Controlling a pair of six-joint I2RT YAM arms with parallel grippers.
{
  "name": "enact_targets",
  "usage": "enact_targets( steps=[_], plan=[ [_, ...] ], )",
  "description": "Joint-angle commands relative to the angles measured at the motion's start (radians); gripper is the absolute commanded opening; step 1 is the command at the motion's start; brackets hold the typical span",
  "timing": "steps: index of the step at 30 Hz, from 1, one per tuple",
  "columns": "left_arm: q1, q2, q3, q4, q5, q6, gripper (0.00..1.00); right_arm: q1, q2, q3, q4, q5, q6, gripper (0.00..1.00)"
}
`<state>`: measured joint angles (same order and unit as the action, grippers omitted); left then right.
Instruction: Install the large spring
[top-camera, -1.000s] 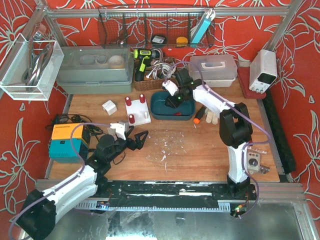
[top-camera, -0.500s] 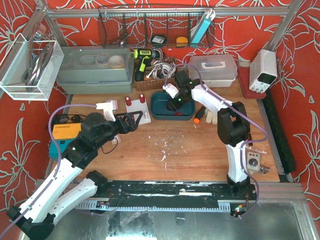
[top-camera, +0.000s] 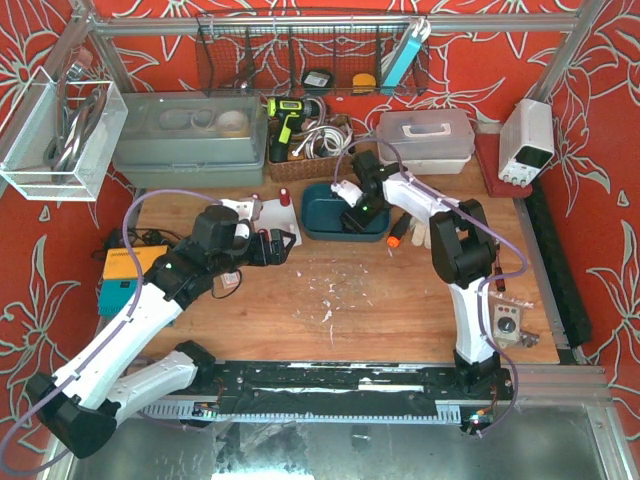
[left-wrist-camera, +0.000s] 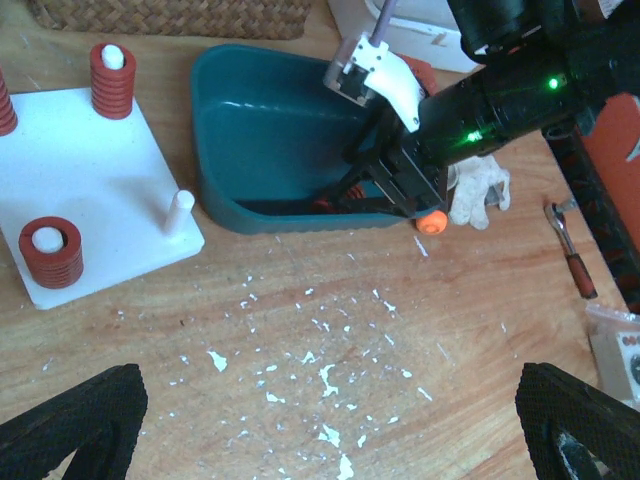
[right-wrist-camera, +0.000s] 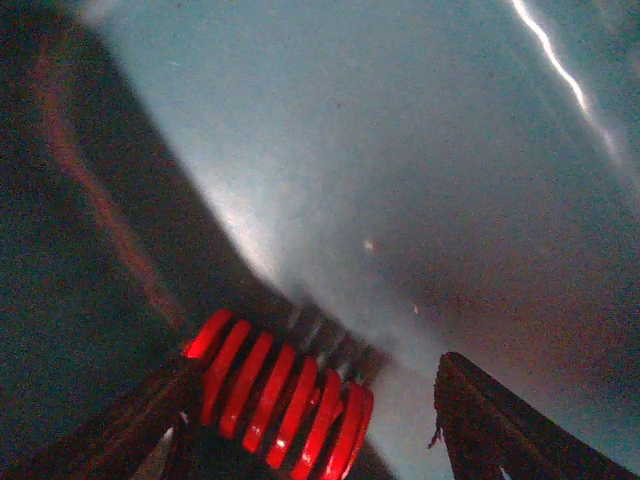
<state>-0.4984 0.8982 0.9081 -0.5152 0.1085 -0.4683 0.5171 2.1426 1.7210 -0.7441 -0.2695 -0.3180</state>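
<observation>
The spring (right-wrist-camera: 280, 395) is down inside the bin (left-wrist-camera: 262, 130), lying on its side on the bin floor. The right gripper (left-wrist-camera: 350, 192) is dipped into the bin over it. Its fingers are spread apart: one finger (right-wrist-camera: 130, 435) looks to be touching the coils and the other sits clear with a gap, so nothing is clamped yet.

Handling-wise, it's probably a light part. It should be stiff across the coils and bouncy along its length. Being round on a smooth bin floor, it can be expected to roll or skid if it's nudged from one side only. It's best pinched across the middle coils, square to the axis, so it isn't squirted out and both open ends are left free for a peg. If it's grabbed near an end, it'll likely be cocked sideways.

The base (left-wrist-camera: 90, 170) is just beside the bin, with one bare peg (left-wrist-camera: 180, 208) at the corner nearest it.

The left gripper (top-camera: 278, 247) is held to the left of the bin with its fingers wide apart and nothing in them.
</observation>
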Motion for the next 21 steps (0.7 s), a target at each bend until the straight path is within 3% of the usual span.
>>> enact_targets(
  steps=[1,10,17,21],
  plan=[
    [-0.004,-0.001,0.002,-0.017,0.023,0.054,1.00,0.000,0.081,0.039,-0.073,-0.009,-0.050,0.66],
    [-0.003,-0.040,-0.025,-0.035,-0.009,0.068,1.00,-0.002,0.127,0.085,-0.006,0.266,-0.029,0.65],
    [-0.003,-0.010,-0.019,-0.013,-0.002,0.088,1.00,-0.008,0.075,0.199,-0.076,0.151,-0.016,0.66],
    [-0.003,-0.001,-0.015,-0.011,0.011,0.094,1.00,-0.018,0.055,0.219,-0.166,0.194,0.056,0.67]
  ],
)
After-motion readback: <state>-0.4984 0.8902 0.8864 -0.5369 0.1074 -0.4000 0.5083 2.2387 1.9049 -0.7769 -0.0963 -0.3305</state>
